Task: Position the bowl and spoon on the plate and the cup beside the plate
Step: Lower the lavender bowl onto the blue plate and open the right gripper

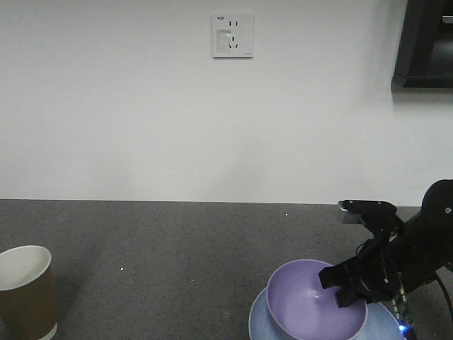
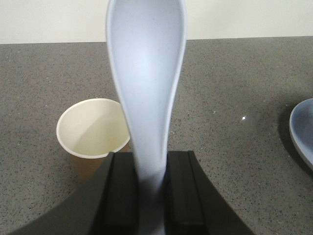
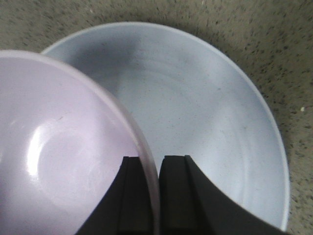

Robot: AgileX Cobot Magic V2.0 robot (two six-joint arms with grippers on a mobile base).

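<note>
One smooth lav. bowl — over ringed plate

The lavender bowl, pale at the rim, sits tilted over the light-blue ringed plate, with its rim pinched in the right gripper. The pale-blue spoon juts scoop-first from the left gripper, clamped by its handle. The brown cup, cream inside, stands upright well left of the plate
</note>
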